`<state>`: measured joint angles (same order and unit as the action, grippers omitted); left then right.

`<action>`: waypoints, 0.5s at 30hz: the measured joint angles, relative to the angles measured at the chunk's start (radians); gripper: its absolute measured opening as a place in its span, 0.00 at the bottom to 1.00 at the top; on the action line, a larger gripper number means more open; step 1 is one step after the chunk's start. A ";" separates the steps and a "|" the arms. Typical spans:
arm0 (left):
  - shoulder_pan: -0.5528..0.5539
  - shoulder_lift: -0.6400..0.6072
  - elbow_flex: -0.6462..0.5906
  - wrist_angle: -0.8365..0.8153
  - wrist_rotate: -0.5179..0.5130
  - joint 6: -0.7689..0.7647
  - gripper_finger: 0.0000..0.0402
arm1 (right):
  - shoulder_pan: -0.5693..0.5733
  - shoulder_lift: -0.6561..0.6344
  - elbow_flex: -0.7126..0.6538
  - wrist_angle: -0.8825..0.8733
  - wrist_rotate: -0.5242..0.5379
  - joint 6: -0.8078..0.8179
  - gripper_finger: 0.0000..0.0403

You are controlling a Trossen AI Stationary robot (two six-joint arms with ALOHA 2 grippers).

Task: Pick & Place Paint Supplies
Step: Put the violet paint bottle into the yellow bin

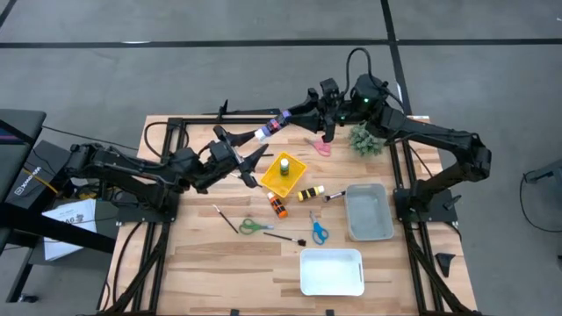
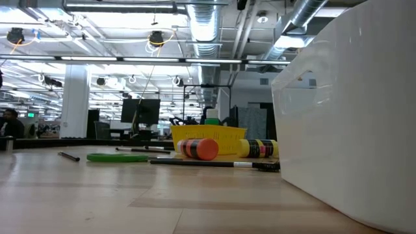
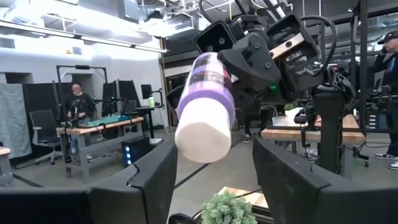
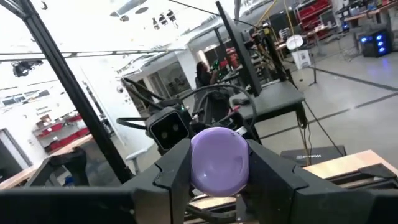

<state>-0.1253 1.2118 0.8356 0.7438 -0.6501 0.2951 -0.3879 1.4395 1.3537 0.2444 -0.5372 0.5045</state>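
Note:
A purple paint bottle (image 1: pixel 274 125) with a white cap (image 3: pixel 204 132) hangs in the air over the table's far middle, my right gripper (image 1: pixel 294 117) shut on it. The cap end points at my left gripper (image 1: pixel 244 145). That gripper is open, with one finger (image 3: pixel 155 180) on each side of the cap. A green bottle (image 1: pixel 284 165) stands in a yellow tray (image 1: pixel 297 180). An orange bottle (image 1: pixel 277 206), a yellow bottle (image 1: pixel 309 193) and two brushes (image 1: pixel 226 218) (image 1: pixel 285 237) lie on the table. My right gripper pinches the bottle's purple bottom end (image 4: pixel 219 158) between its two fingers (image 3: pixel 252 59). The fingers come about level from the table's right. The bottle is lifted clear and lies roughly level, cap away from the gripper.
Green scissors (image 1: pixel 255 226) and blue scissors (image 1: pixel 318 233) lie near the brushes. A grey bin (image 1: pixel 369 230) and a white bin (image 1: pixel 332 283) stand at the right and the near middle. A spiky plant (image 1: pixel 362 139) and a pink object (image 1: pixel 320 147) sit at the far right.

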 joint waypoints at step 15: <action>0.021 0.000 0.000 0.044 -0.008 0.019 0.47 | -0.010 0.002 0.000 -0.002 -0.026 0.008 0.33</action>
<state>-0.1041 1.2121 0.8356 0.7879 -0.6582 0.3137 -0.3977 1.4410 1.3533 0.2420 -0.5633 0.5128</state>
